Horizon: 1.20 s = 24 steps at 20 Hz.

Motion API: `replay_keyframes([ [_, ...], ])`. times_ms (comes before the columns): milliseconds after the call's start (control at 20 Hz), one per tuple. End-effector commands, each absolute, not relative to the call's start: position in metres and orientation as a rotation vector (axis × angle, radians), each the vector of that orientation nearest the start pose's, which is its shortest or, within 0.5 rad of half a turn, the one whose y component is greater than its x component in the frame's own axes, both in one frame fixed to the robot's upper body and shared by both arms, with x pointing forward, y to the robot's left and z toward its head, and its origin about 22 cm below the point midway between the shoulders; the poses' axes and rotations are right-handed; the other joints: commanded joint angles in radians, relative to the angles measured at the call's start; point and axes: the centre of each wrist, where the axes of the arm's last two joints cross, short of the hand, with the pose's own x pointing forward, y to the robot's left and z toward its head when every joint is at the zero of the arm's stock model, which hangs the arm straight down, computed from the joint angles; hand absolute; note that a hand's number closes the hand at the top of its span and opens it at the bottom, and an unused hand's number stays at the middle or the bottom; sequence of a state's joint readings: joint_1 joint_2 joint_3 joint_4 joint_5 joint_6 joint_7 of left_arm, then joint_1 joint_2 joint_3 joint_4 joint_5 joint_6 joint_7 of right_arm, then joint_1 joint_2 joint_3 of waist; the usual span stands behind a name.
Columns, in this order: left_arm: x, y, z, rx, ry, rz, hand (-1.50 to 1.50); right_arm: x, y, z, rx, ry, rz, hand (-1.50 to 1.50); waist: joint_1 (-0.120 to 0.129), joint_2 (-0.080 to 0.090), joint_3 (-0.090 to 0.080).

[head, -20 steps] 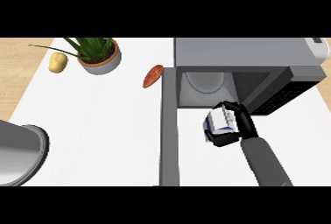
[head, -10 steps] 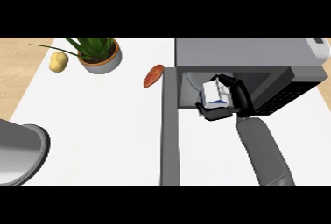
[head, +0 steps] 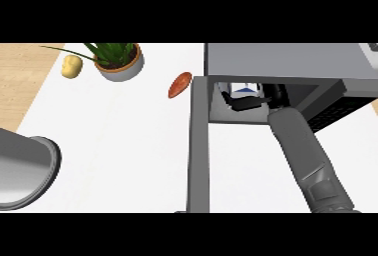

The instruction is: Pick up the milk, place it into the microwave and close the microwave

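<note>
One milk [head: 244,91] in right hand [head: 255,101].

Milk [head: 244,91] inside microwave [head: 280,60]; potted plant [head: 118,61] far left.

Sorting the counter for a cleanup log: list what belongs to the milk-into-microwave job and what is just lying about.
Job:
milk, inside the cavity
microwave
microwave door, open
right hand, curled round the milk

Lying about:
potted plant
yellow potato
reddish sweet potato
grey pot, at the left edge
</note>
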<state>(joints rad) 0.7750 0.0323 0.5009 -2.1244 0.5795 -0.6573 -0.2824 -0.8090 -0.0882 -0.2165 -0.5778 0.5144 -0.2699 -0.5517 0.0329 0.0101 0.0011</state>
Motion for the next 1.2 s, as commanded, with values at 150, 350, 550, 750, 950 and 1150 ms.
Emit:
replay_keyframes([
  [150,0.026,0.376,0.052,-0.048,-1.913,0.143,-1.5,0.427,-0.207,0.018,-0.688,-1.805,0.528,1.5,0.039,0.018,0.0],
  [350,0.035,0.38,0.047,-0.082,-1.92,0.124,-1.5,0.437,-0.215,0.034,-0.786,-1.772,0.314,1.5,0.062,0.031,0.001],
  [550,0.052,0.377,0.053,-0.071,-1.914,0.095,-1.5,0.432,-0.217,0.024,-0.808,-1.802,0.284,-1.5,0.058,0.036,0.003],
  [750,0.055,0.385,0.052,-0.081,-1.926,0.056,-1.5,0.437,-0.217,0.029,-0.925,-1.779,0.384,-1.5,0.075,0.036,0.001],
  [950,0.07,0.377,0.05,-0.107,-1.935,0.035,-1.5,0.437,-0.222,0.029,-0.832,-1.773,0.423,-1.5,0.078,0.044,0.003],
  [1150,0.075,0.363,0.049,-0.131,-1.922,0.01,-1.5,0.439,-0.222,0.032,-0.76,-1.786,0.415,-1.5,0.068,0.036,0.003],
])
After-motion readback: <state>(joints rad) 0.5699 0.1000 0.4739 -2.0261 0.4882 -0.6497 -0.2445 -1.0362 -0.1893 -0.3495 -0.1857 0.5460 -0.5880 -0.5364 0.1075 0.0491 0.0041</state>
